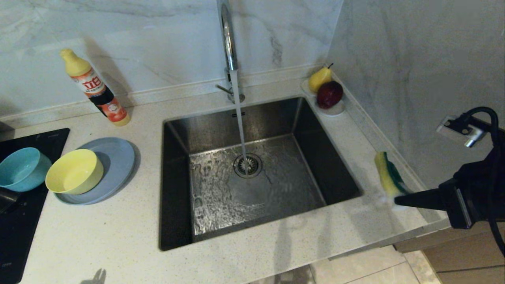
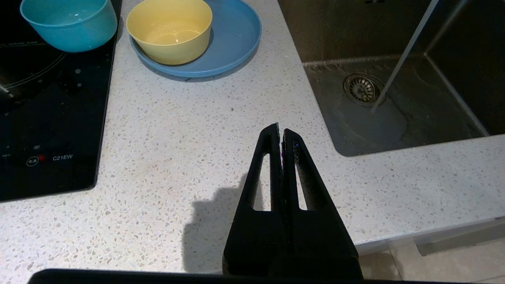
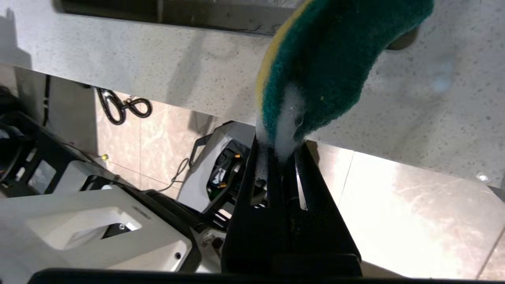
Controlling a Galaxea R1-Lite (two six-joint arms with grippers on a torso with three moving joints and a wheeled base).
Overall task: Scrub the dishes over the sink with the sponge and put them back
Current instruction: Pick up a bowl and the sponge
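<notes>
- Your right gripper (image 1: pixel 397 200), at the speckled white stone worktop's (image 1: pixel 276 252) right edge, pinches the wavy-edged green-and-yellow sponge (image 1: pixel 388 176) by one end; its long axis stands up from the fingertips, foam at the grip.
- Your left gripper (image 2: pixel 281 132) hangs pressed together, empty, over the front worktop, nearer the dishes.
- Across the square stainless-steel sink (image 1: pixel 252 177), by the left edge: small yellow bowl (image 1: pixel 75 171) on flat grey-blue plate (image 1: pixel 114 157), small teal bowl (image 1: pixel 21 167) beyond.

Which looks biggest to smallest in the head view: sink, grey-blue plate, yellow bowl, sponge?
1. Sink
2. Grey-blue plate
3. Yellow bowl
4. Sponge, pinched in the right gripper and nearer the camera, so this rank is unsure.
</notes>
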